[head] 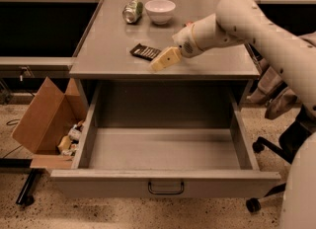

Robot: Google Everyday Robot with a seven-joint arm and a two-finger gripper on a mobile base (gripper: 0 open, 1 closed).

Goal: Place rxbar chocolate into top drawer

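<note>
1 rxbar chocolate (pixel 145 52); 1 green can (pixel 132 12); 1 bowl (pixel 160 11); 1 top drawer (pixel 165 183); 1 jaws beside that bar

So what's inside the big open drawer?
The top drawer shows only its bare grey floor; its back is shadowed under the tabletop. The rxbar chocolate lies on top, beside the gripper.

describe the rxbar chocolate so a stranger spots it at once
On the grey table top above the open top drawer, just left of the gripper, lies the rxbar chocolate. It is flat, dark and rectangular, unlike the green can and white bowl behind.
</note>
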